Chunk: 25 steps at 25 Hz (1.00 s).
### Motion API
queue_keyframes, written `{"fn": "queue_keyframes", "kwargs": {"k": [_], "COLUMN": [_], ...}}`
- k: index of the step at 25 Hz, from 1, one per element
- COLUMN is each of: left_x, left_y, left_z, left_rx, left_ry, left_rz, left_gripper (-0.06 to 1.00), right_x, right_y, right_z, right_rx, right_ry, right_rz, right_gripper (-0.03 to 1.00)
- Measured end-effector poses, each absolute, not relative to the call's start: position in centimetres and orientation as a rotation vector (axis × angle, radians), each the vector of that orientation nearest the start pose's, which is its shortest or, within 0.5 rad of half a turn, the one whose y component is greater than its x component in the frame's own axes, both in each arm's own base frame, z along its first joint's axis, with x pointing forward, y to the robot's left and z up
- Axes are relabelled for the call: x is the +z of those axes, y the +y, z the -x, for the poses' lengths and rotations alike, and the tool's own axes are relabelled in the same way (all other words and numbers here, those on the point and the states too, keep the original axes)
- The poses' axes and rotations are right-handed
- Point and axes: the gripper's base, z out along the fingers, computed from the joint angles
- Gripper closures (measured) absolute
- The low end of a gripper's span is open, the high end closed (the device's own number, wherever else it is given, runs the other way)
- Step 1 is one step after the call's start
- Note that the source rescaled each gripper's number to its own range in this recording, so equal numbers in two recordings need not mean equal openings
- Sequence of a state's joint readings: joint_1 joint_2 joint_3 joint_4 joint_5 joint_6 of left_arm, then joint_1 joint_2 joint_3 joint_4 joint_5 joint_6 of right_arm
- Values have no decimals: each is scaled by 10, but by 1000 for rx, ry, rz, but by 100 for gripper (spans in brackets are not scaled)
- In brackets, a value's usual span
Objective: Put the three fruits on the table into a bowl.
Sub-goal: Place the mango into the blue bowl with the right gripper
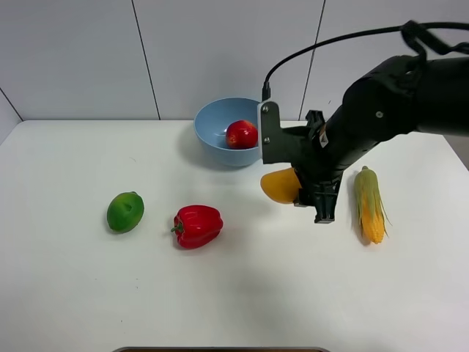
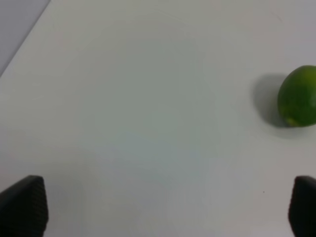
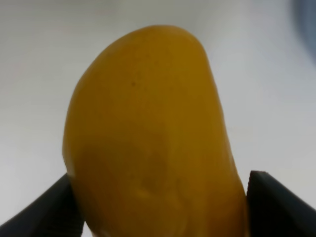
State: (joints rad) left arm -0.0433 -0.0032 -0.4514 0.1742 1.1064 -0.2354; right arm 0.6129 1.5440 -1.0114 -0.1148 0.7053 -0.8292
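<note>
Right end effector: clamped on the mango, with one finger on each flank.
Mango: held just in front of the bowl, between it and the corn cob. It is probably lifted off the counter, though the high view does not show the gap clearly.
Bowl: at the far side of the counter, with the peach already inside.
Lime: on the counter, well to the left, near the bell pepper but not touching it.
Left end effector: jaws spread wide with nothing between them, over bare counter and the lime off to one side.
Step in hand: most likely carrying the mango to the bowl.
Doing it well: raise the mango above the rim and bring it over the free space beside the peach. Lower it into the bowl before letting go, so the smooth fruit neither bounces out nor knocks the peach. Keep the squeeze firm, since a tapering skin may slip.
Left to do: the lime, by my reading.
</note>
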Motion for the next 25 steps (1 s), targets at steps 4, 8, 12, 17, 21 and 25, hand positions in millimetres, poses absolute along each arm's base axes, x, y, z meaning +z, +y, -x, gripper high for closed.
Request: {"fn": "queue_keyframes", "kwargs": {"k": [4,8,12,17,21,25], "left_x": [261,261,261,261,261,261], "left_y": [14,14,14,14,14,14], "left_z": [2,2,2,2,2,2], "left_rx": [47,47,47,47,47,46], "left_ry": [2112,2112,2112,2112,2112,2112], "left_rz": [212,212,212,212,212,212], "left_gripper": [-6,-6,-6,-6,-6,-6], "right_x": [264,287,298,313,321,317], "right_y": [164,162,165,173,170,172], "right_z": [-245,-242,-244,-253,-271,-297], "right_rx": [-184,-135,-63,63,176,260], "right_ry": [1967,1947,1940,1853,1821,1835], "right_rz": [1699,1490,1302,1047,798,625], "right_gripper": [96,96,96,96,96,96]}}
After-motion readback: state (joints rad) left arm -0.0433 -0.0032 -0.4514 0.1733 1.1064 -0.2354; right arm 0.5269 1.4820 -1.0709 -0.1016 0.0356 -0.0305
